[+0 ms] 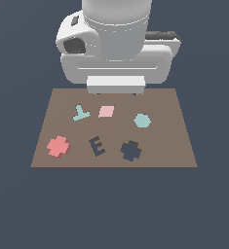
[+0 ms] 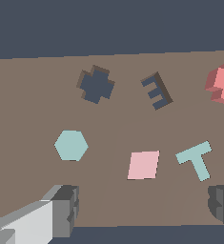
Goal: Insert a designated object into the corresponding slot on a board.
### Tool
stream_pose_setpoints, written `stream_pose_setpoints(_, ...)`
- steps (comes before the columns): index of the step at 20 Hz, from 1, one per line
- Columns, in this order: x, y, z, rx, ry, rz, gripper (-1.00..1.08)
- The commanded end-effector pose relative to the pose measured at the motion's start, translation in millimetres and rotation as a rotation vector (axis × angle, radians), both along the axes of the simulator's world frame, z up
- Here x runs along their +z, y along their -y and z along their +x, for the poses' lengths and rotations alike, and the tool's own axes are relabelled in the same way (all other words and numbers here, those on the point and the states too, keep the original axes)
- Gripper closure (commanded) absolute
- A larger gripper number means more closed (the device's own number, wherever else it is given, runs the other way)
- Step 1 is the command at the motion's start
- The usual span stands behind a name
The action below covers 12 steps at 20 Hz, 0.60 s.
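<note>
While unfilled, one slot (image 1: 131, 151), one red cross (image 1: 58, 146)

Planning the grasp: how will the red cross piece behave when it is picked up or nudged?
The red cross piece looks flat and blocky, so probably rigid and unlikely to roll or tip. It lies flat on the board; a nudge would likely slide it.

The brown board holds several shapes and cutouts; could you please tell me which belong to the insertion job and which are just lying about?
Job:
- coral-red cross-shaped piece
- dark navy cross-shaped cutout
- flat brown rectangular board
- gripper, open and empty above the board

Lying about:
- pale pink diamond
- teal hexagon
- teal T-shaped piece
- dark E-shaped cutout
</note>
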<state>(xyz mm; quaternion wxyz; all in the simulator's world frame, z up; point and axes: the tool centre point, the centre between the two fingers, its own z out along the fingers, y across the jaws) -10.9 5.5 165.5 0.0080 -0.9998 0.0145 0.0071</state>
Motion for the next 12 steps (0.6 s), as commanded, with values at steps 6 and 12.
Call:
stream_pose_setpoints(6,-4,5,4,-0.008,0.0,-0.001,-0.92)
stream_pose_setpoints(12,-20,26,18,-0.039,0.002,-0.004,-0.92)
